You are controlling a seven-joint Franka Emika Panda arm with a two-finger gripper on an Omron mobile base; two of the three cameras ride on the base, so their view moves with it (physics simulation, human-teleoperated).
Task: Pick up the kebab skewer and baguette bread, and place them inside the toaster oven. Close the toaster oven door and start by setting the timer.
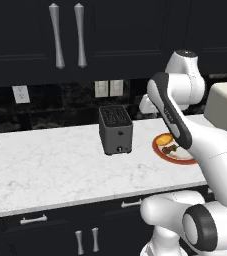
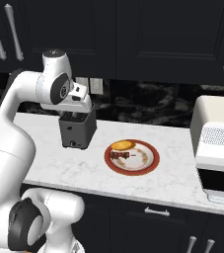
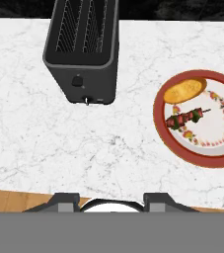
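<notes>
Presently the kebab skewer (image 3: 186, 117) and baguette bread (image 3: 184, 90) lie close together on the red-rimmed plate (image 3: 159, 118) — right of the slot toaster (image 3: 82, 49). Gripper (image 3: 111, 200) holds nothing; jaw spacing indeterminate. Toaster oven (image 2: 217, 153) stands well apart.

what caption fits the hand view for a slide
Kebab skewer and baguette bread on a red-rimmed plate beside a dark slot toaster.

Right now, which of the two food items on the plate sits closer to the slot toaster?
The baguette bread, the golden-orange oval at the plate's toaster-side rim. The kebab skewer lies beside it, nearer the plate's centre, farther from the slot toaster.
</notes>
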